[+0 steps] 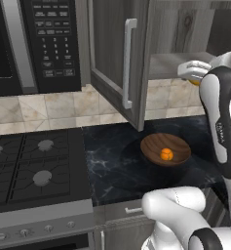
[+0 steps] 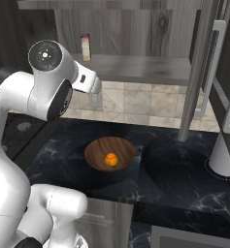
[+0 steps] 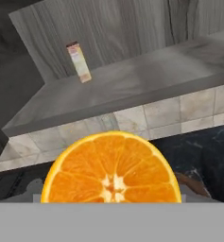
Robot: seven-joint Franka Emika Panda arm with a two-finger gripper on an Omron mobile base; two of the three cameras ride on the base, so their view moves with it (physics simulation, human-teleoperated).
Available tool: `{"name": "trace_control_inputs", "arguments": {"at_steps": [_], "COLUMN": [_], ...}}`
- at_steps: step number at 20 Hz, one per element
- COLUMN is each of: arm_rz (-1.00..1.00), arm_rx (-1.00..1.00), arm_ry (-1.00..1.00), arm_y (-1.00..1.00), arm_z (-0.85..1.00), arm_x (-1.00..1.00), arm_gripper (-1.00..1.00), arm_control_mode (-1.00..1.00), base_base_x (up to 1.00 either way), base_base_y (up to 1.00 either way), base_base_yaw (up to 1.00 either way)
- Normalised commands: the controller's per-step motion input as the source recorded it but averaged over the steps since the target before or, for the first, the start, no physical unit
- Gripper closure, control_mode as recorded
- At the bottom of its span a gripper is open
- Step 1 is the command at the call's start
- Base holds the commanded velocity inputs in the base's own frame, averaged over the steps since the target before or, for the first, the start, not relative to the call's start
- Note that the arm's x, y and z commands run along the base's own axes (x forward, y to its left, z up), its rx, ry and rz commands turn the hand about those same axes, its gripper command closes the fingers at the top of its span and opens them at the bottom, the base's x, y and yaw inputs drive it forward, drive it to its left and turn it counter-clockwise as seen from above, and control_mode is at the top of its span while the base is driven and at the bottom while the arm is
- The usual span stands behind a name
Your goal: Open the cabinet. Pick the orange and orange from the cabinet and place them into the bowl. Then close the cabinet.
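The cabinet stands open, its left door point(image 1: 112, 58) swung out over the counter and its right door point(image 2: 204, 72) open too. In front of the shelf edge point(image 1: 170, 63), above the counter, my gripper point(image 1: 194, 77) point(image 2: 94, 94) is shut on an orange point(image 3: 111, 165). The fruit's cut face looms large in the hand view and hides the fingertips. A sliver of that orange point(image 1: 195, 82) shows under the hand. The wooden bowl point(image 1: 153, 141) point(image 2: 94, 147) sits on the dark counter below and to the left, with the other orange point(image 1: 166, 154) point(image 2: 110, 159) inside it.
A small box point(image 2: 86, 47) point(image 3: 79, 62) stands at the back of the cabinet shelf. The black microwave point(image 1: 34, 44) hangs at left above the stove point(image 1: 34, 166). A white upright thing on a round base point(image 2: 223, 155) stands on the counter at right.
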Motion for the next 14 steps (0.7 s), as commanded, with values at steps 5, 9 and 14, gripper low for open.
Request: {"name": "trace_control_inputs", "arguments": {"at_steps": [5, 9, 14], "arm_rz": [0.0, 0.0, 0.0], "arm_rx": [-0.08, -0.09, -0.11], "arm_ry": [0.17, 0.21, 0.19], "arm_y": [0.02, 0.0, 0.0], "arm_z": [-0.55, -0.51, -0.5], "arm_x": [0.0, 0.0, 0.0], "arm_gripper": [1.0, 1.0, 1.0], "arm_control_mode": [-1.0, -1.0, -1.0], "base_base_x": [0.0, 0.0, 0.0], "base_base_y": [0.0, 0.0, 0.0], "base_base_yaw": [0.0, 0.0, 0.0]}}
